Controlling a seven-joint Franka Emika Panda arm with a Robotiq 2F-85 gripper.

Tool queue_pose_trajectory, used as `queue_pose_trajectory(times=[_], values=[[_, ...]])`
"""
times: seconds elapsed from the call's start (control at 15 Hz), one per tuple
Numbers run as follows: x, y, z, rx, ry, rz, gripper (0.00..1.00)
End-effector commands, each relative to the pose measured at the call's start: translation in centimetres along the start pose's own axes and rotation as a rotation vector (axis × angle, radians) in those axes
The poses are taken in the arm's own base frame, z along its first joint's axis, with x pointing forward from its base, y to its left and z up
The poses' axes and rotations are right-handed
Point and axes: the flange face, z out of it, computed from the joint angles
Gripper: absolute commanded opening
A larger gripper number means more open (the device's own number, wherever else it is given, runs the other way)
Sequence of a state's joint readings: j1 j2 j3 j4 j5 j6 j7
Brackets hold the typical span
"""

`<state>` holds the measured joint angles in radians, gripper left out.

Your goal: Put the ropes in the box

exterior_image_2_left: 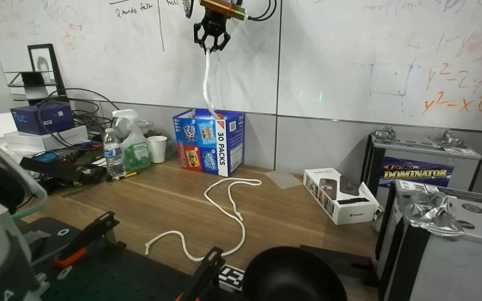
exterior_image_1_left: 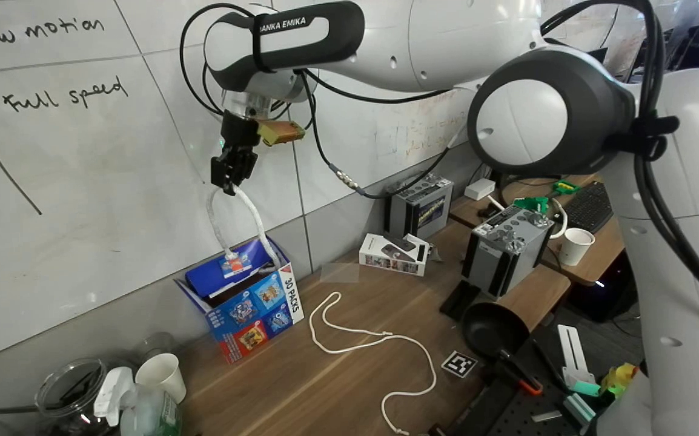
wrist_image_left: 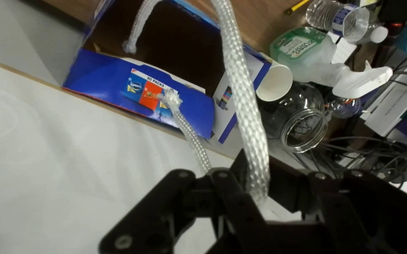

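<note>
1 × thick white rope (wrist_image_left: 244, 91): pinched between its ends in your clenched hand (exterior_image_2_left: 209, 49), above the blue box (exterior_image_2_left: 201, 144), likely for lowering in; 1 end reaches the flap (wrist_image_left: 97, 77), contact unclear.
1 × blue box: flap folded back, presumably to admit your ropes.
1 × thin white rope (exterior_image_1_left: 387, 334): slack on the worktop (exterior_image_1_left: 265, 399), probably your next pick.

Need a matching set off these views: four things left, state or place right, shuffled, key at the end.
Things
1) thick rope
2) thin rope
3) box
4) pan

State or place
A) lying in loose curves on the table
B) black and round
C) gripped by the pincer
D) mostly blue, top open

Pairs: 1-C, 2-A, 3-D, 4-B
</note>
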<state>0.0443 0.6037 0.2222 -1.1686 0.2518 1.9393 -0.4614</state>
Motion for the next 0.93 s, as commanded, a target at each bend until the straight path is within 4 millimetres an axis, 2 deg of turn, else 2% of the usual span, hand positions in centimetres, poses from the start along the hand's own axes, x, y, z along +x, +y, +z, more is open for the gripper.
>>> queue_pose_trajectory(times=[0.0,0.6,0.67,0.73,0.87], values=[[0.8,0.4,-0.1,0.03,-0.013,-0.048,0.05],[1.3,1.4,2.1,0.063,-0.078,-0.07,0.06],[1.2,1.6,2.1,0.064,-0.083,-0.063,0.35],[1.2,1.7,2.2,0.062,-0.089,-0.059,0.35],[1.2,1.8,2.8,0.046,-0.096,-0.052,0.49]])
